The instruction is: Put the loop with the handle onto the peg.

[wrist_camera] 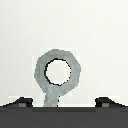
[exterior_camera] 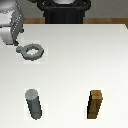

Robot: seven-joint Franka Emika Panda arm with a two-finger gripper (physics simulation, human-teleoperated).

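One loop with the handle [exterior_camera: 32, 51] lies flat on the white table [exterior_camera: 75, 65], just beside the claw [exterior_camera: 11, 25] and untouched by it. In the wrist view the ring [wrist_camera: 56, 73] sits ahead of the claw [wrist_camera: 64, 103], centred between its two fingertips [wrist_camera: 21, 103], with the handle tab pointing back toward the gap; the jaws stand spread wide and grip nothing. One peg [exterior_camera: 34, 104], a dark grey upright cylinder, stands well apart from the claw. One brown block [exterior_camera: 96, 104] stands beside the peg, farther from the claw.
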